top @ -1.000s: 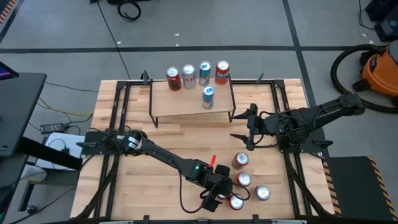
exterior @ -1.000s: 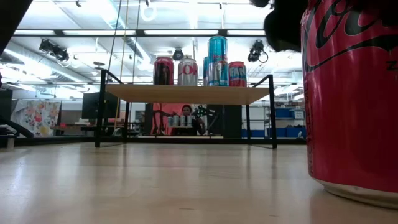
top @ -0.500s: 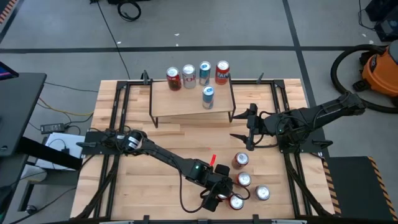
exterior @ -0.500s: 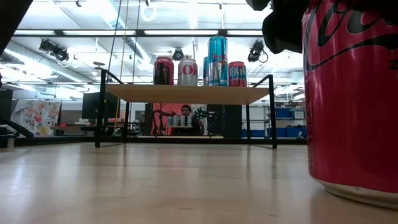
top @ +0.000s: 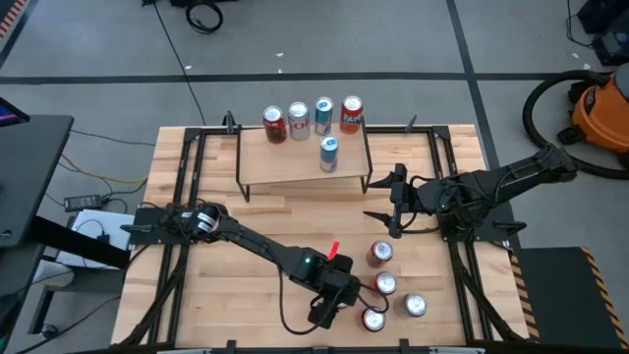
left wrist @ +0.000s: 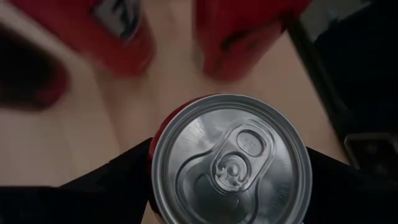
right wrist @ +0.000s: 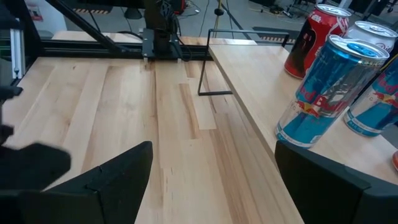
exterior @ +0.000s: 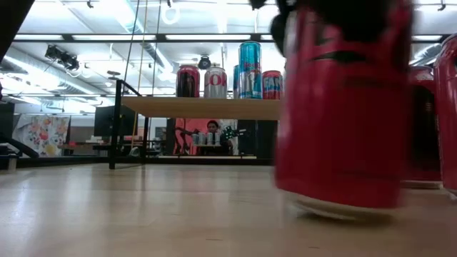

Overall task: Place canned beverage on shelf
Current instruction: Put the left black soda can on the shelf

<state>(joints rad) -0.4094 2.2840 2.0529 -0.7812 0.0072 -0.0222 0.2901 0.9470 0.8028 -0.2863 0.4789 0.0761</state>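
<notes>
My left gripper stands near the table's near edge, shut on a red can with a silver top. The gripper hides this can in the high view. In the low view the can shows large and blurred. Three more red cans and a fourth stand on the tabletop just right of the gripper. The shelf stands at the far middle and carries several upright cans. My right gripper is open and empty, hovering right of the shelf. My left gripper pinches the red can's upper wall just under the rim between its two fingers, one on each side. The fingers come from above, pointing down. The can stands upright; I cannot tell whether its base touches the tabletop.
The shelf's black legs stand on the slatted tabletop. Black frame rails run along the table's left and right sides. A Red Bull can stands near the shelf's front edge, close to my right gripper. A person sits far behind the shelf.
My left gripper has gone toward the table's left edge and a little toward the far edge, taking the red can with it. The can stays upright and now stands apart from the other cans.
</notes>
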